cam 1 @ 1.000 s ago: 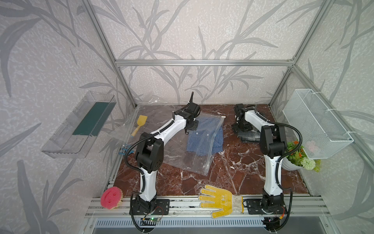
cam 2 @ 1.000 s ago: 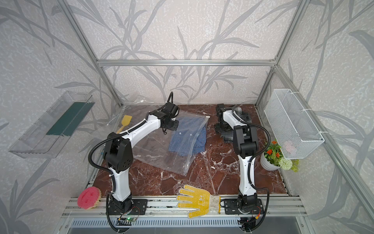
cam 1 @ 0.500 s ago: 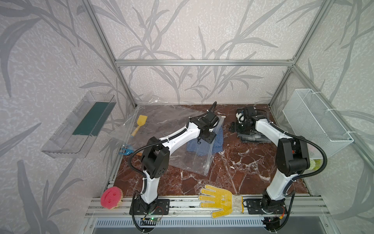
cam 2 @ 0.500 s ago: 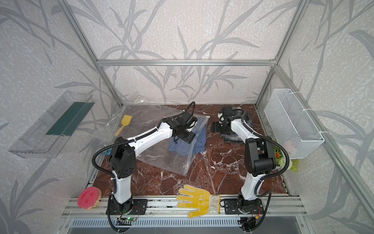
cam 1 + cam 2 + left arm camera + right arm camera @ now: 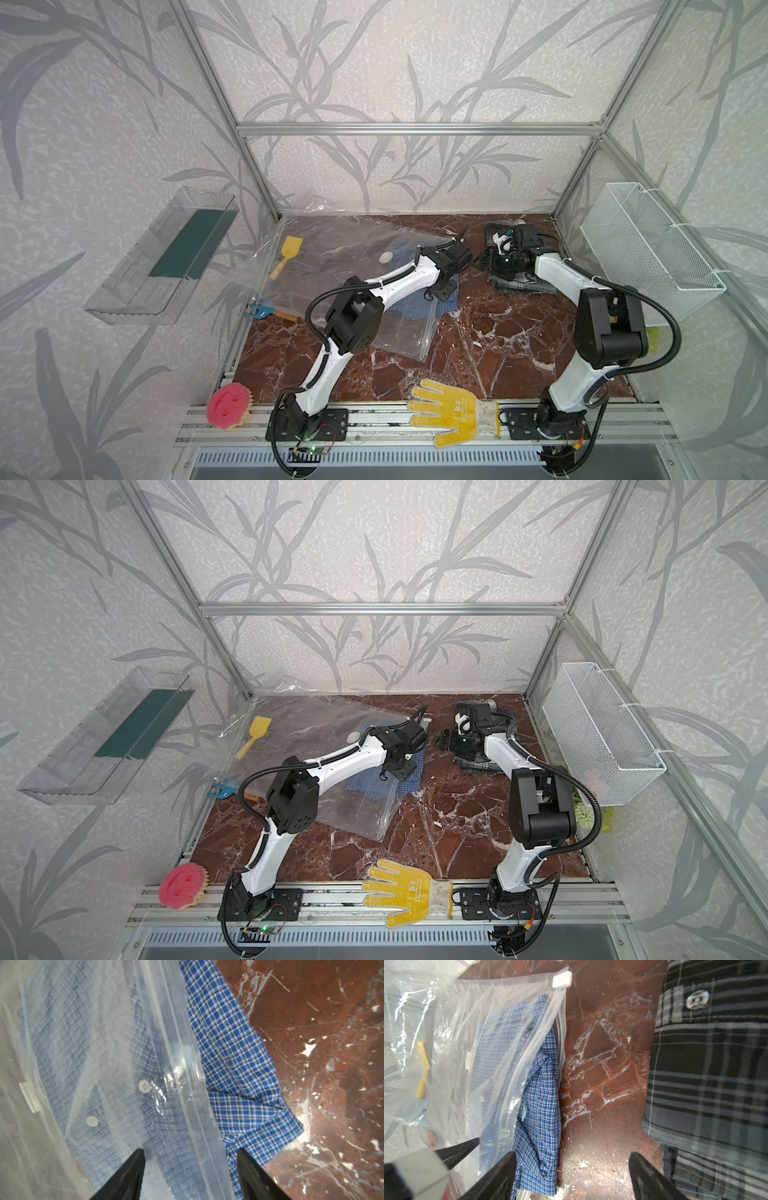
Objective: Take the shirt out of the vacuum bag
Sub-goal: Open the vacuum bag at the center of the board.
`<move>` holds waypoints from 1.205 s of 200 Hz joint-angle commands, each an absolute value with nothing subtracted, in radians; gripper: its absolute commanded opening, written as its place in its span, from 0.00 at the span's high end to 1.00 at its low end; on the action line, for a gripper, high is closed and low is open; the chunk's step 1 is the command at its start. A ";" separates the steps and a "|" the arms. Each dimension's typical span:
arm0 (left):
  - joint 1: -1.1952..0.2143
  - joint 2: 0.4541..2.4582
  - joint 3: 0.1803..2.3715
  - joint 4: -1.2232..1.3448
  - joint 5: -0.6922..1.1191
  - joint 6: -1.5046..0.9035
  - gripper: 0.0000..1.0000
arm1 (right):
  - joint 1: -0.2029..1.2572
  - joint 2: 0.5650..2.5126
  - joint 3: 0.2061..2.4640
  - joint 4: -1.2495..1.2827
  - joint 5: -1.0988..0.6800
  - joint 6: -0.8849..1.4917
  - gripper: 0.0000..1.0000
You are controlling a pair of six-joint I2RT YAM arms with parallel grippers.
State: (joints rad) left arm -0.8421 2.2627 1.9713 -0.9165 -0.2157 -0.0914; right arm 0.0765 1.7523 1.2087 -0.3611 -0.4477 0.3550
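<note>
in a top view the slippery-looking vacuum bag lay left of centre; the shirt, probably soft and light, poked from its open edge, best pinched on that bare cloth. left gripper hovered wide and empty; right gripper likewise.

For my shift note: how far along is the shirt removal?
Done: the vacuum bag is open and an edge of the blue checked shirt pokes out onto the marble. In hand: nothing; left gripper and right gripper both hang open near that edge. Left: grip the shirt and pull it clear.
</note>
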 commanded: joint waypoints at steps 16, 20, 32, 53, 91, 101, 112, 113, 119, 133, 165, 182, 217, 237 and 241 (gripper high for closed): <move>-0.885 2.305 2.038 -1.007 -0.376 -0.052 0.30 | 0.056 1.744 1.185 -0.322 -0.490 0.368 0.14; -0.889 2.308 2.042 -1.010 -0.391 -0.048 0.30 | 0.055 1.746 1.184 -0.318 -0.492 0.370 0.14; -0.903 2.323 2.054 -1.022 -0.444 -0.036 0.30 | 0.054 1.752 1.177 -0.305 -0.497 0.374 0.14; -0.924 2.352 2.064 -1.045 -0.555 -0.012 0.31 | 0.052 1.764 1.168 -0.284 -0.507 0.383 0.15; -0.940 2.347 2.075 -1.067 -0.650 -0.019 0.53 | 0.046 1.785 1.161 -0.258 -0.521 0.388 0.18; -0.940 2.342 2.080 -1.068 -0.654 -0.021 0.61 | 0.046 1.797 1.160 -0.250 -0.533 0.388 0.19; -0.940 2.338 2.082 -1.067 -0.657 -0.025 0.69 | 0.046 1.819 1.160 -0.243 -0.549 0.388 0.20; -0.940 2.338 2.082 -1.067 -0.657 -0.026 0.70 | 0.046 1.821 1.160 -0.243 -0.551 0.388 0.20; -0.940 2.337 2.081 -1.067 -0.660 -0.027 0.75 | 0.046 1.830 1.160 -0.237 -0.568 0.387 0.21; -0.940 2.331 2.087 -1.077 -0.680 -0.038 0.86 | 0.053 1.846 1.157 -0.222 -0.611 0.366 0.23; -0.933 2.268 2.095 -1.065 -0.679 -0.038 1.00 | 0.093 1.877 1.178 -0.229 -0.620 0.310 0.24; -0.921 2.235 2.105 -1.058 -0.660 -0.042 1.00 | 0.119 1.887 1.198 -0.202 -0.640 0.306 0.26; -0.888 2.191 2.108 -1.036 -0.586 -0.068 1.00 | 0.170 1.953 1.284 -0.175 -0.664 0.303 0.29; -0.878 2.184 2.111 -1.035 -0.560 -0.078 1.00 | 0.181 2.017 1.343 -0.165 -0.669 0.315 0.32; -0.876 2.182 2.110 -1.034 -0.559 -0.080 1.00 | 0.181 2.027 1.351 -0.159 -0.669 0.319 0.33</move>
